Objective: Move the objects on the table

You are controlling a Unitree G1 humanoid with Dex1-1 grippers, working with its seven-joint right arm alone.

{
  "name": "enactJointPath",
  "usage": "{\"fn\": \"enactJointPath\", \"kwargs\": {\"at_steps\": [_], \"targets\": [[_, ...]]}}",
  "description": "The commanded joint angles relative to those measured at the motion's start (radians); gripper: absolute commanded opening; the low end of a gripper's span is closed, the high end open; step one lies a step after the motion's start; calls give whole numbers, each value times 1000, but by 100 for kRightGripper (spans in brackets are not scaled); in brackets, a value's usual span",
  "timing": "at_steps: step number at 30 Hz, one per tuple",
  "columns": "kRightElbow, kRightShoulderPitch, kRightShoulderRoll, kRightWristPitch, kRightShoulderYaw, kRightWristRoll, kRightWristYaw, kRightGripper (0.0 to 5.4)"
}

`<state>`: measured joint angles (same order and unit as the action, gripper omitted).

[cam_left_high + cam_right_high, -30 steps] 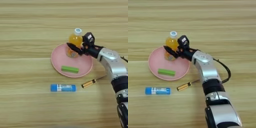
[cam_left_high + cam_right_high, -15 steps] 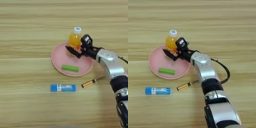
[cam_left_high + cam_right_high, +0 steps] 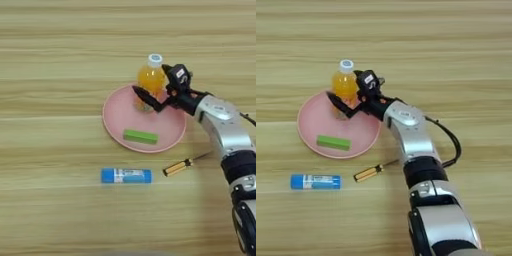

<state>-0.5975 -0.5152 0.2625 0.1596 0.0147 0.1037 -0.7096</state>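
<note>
Nearest the front edge of the wooden table (image 3: 50,210) lies the blue tube with white label (image 3: 126,175), flat, its long axis running left–right along the plank grain. Just to its right, apart from it, lies the thin screwdriver with amber handle (image 3: 178,167), handle towards the tube, the thin shaft angled up and to the right towards the silver forearm (image 3: 408,135).

Farther back sits the pink round plate (image 3: 116,112), roughly mid-table. On the front part of the plate lies the small green rectangular bar (image 3: 140,136), flat, almost parallel to the table's front edge, well inside the rim.

On the plate, just behind its middle, stands the orange-drink bottle with white cap (image 3: 149,80), upright; the gripper partly covers its lower part.

The right gripper (image 3: 150,98) comes in from the right side, forearm bent across the plate's right rim. Its two black fingers (image 3: 146,97) are spread — one crosses in front of the bottle's lower body, pointing left over the plate, the other sits at the bottle's right side. The bottle stands between them, but actual contact or grip cannot be confirmed from these views.
</note>
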Motion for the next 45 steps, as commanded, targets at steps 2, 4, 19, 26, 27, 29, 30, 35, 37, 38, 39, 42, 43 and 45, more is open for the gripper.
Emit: {"fn": "enactJointPath", "kwargs": {"at_steps": [2,4,19,26,27,29,30,35,37,38,39,42,43,45], "targets": [[89,-99,5,59,40,49,16,538],[114,-104,0,84,63,78,20,538],[388,-36,0,111,112,319,-141,538],[500,23,19,71,96,407,-269,538],[513,30,22,65,94,418,-288,538],[534,47,32,50,85,434,-327,538],[543,57,41,41,77,438,-347,538],[564,117,94,-29,11,416,-452,538],[560,137,113,-46,-15,402,-489,538],[557,144,122,-47,-24,394,-504,538],[552,151,130,-45,-35,379,-518,538],[546,168,152,-53,-62,349,-552,538],[541,173,161,-54,-73,334,-564,538],[528,182,175,-49,-92,304,-584,538]]}}
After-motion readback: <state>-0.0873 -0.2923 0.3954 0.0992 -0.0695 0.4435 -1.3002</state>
